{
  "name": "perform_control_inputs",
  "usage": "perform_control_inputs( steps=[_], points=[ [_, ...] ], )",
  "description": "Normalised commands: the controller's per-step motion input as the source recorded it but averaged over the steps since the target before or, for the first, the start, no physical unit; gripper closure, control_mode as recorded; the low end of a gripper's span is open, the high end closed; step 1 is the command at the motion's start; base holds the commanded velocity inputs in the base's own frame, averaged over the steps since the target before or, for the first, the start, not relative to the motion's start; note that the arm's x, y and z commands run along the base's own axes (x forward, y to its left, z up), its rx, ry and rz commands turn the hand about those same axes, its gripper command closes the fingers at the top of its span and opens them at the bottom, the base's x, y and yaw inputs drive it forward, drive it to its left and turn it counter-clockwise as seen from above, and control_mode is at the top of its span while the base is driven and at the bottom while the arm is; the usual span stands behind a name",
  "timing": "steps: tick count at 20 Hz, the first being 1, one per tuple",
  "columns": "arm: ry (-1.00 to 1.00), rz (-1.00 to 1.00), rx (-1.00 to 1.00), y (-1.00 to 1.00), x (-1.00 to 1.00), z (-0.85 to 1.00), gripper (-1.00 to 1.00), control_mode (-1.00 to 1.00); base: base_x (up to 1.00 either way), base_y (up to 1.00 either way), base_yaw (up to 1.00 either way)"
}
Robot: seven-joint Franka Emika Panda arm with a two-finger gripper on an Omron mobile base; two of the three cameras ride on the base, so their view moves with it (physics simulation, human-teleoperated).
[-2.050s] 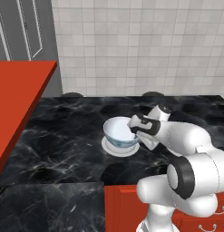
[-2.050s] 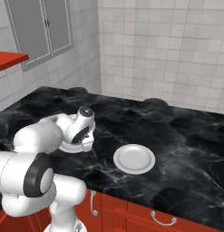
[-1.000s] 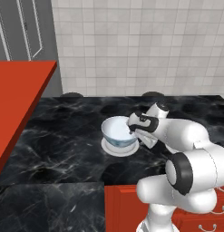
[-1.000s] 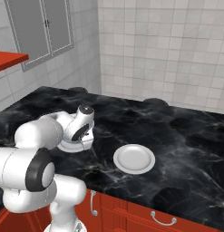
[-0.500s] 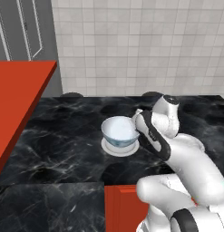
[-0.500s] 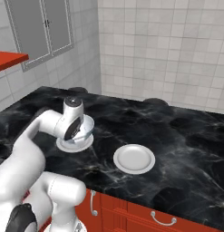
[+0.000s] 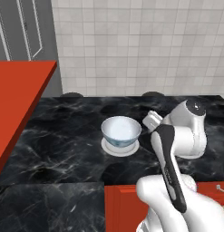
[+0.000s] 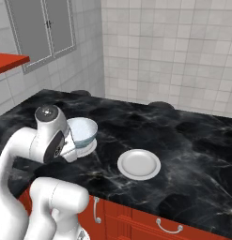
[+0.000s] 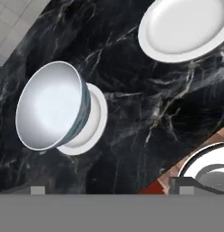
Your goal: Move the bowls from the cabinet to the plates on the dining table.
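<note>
The white bowl [image 7: 121,130] with a blue-patterned outside stands upright on a small white plate [image 7: 114,148] on the black marble dining table [image 7: 63,136]. The right base view shows the same bowl [image 8: 82,130] and, to its right, a second plate [image 8: 139,164] with nothing on it. In the hand view the bowl [image 9: 52,106] is at the left on its plate [image 9: 94,118] and the bare plate [image 9: 186,27] is at the top right. My gripper [image 9: 112,189] is open, off to the bowl's side and apart from it, holding nothing.
A flat red panel [image 7: 18,104] juts in from the left; I cannot tell whether it belongs to the cabinet. Two dark round shapes [image 7: 152,94] sit at the table's far edge before the tiled wall. Red fronts with silver handles [image 8: 166,227] run under the near edge.
The gripper has opened and let go of the bowl, then drawn back from it to the right. The bowl stays put on its plate.
</note>
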Motion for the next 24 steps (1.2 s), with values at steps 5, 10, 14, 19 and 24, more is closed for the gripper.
perform_control_inputs(
  steps=[5,10,14,19,24],
  points=[
    [-0.22,0.2,-0.15,-0.18,-0.83,1.0,-1.0,-1.0,0.0,0.0,0.0],
    [-0.14,0.24,-0.15,-0.11,-0.89,1.0,-1.0,-1.0,0.0,0.0,0.0],
    [-0.01,0.22,-0.07,-0.13,-1.0,0.92,-1.0,-1.0,0.0,0.0,0.0],
    [0.01,0.07,-0.01,-0.24,-1.0,0.54,-1.0,-1.0,0.0,0.0,0.0],
    [0.01,0.0,0.0,-0.15,-0.87,0.11,-1.0,-1.0,0.0,0.0,0.0]
  ],
)
